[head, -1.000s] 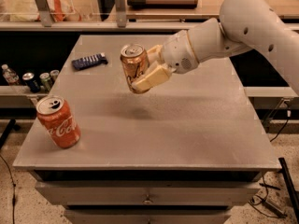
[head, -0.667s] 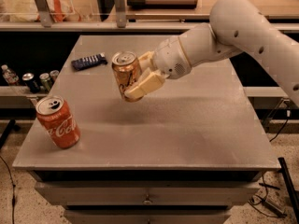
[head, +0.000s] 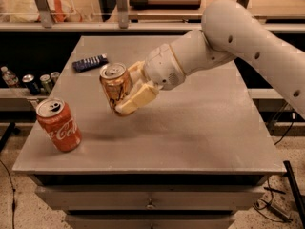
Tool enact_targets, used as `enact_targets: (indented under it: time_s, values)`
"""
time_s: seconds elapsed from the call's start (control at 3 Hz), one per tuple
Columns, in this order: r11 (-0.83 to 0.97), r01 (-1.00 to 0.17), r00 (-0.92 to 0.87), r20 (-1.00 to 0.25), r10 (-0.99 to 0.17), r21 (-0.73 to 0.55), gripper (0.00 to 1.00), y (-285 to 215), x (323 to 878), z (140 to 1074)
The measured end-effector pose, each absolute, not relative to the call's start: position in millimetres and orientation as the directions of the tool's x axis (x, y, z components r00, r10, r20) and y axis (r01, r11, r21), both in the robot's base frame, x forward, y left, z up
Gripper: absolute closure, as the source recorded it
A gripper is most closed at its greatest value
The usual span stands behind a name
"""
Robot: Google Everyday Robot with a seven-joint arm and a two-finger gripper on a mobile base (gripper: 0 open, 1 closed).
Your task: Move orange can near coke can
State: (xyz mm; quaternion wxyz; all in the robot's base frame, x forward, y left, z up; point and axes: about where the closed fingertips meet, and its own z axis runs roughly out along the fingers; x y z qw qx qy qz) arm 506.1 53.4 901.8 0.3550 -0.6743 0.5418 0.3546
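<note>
While the coke can (head: 59, 125) stands front-left on the table (head: 200, 128), the gripper (head: 127, 87) hangs mid-table, fingers (head: 138, 98) clamped on the tilted orange can (head: 113, 85).

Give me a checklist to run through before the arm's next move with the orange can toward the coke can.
1. Claw shut on orange can: ok.
2. Orange can lifted off the table, shadow below it: ok.
3. Coke can standing near the table's front-left corner: ok.
4. Stretch of table between the two cans free of things: ok; the dark blue object lies farther back.
5. Orange can held upright: not ok, it leans a little.
6. Orange can near coke can: not ok, a gap separates them.
</note>
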Motion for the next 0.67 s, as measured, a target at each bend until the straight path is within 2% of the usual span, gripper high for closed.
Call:
enact_targets:
  time_s: [0.67]
  values:
    - [-0.213, -0.971, 0.191, -0.879, -0.437, -0.105, 1.00, 80.8, 486.3, 895.7]
